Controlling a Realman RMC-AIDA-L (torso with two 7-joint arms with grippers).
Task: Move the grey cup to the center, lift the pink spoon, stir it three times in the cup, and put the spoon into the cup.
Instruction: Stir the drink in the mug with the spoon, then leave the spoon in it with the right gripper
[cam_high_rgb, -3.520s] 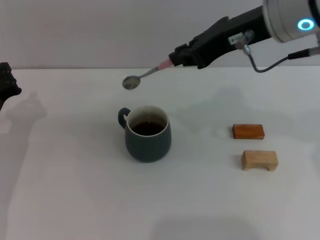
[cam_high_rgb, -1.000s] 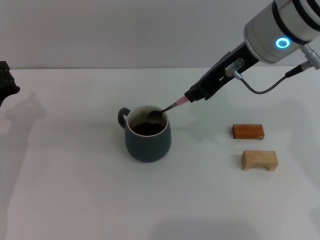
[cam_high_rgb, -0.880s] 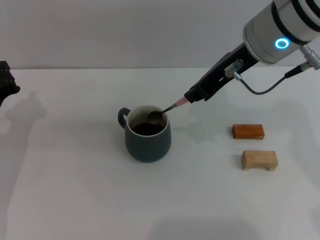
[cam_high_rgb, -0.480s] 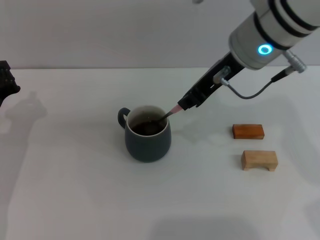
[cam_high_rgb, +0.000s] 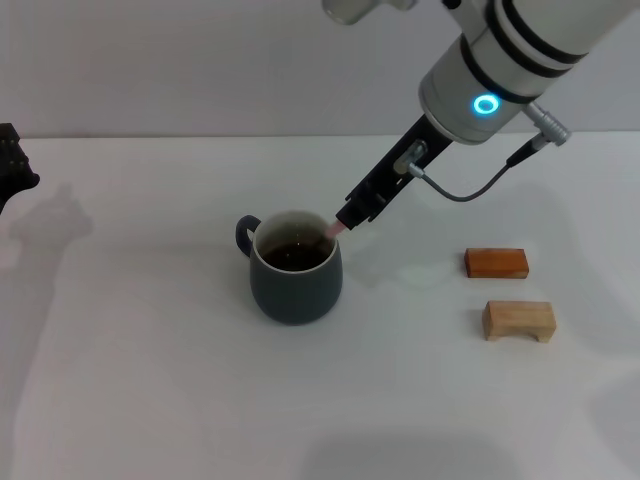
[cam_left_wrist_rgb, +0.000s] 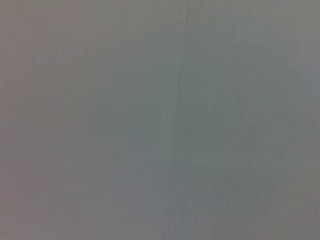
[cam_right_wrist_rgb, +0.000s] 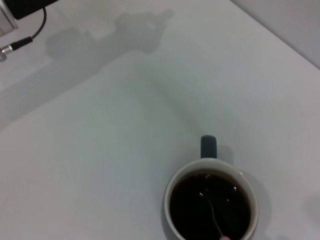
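No readable text, label, brand, number or sign appears on anything.

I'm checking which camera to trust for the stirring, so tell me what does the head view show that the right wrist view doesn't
Only the head view shows the right gripper holding the pink spoon by its handle at the cup's rim, the orange-brown block and light wooden block off to the robot's right, and the left gripper parked at the far left edge.

Only the right wrist view looks straight down into the dark liquid, where the spoon's thin neck shows under the surface.

Both show the grey cup and the white table.
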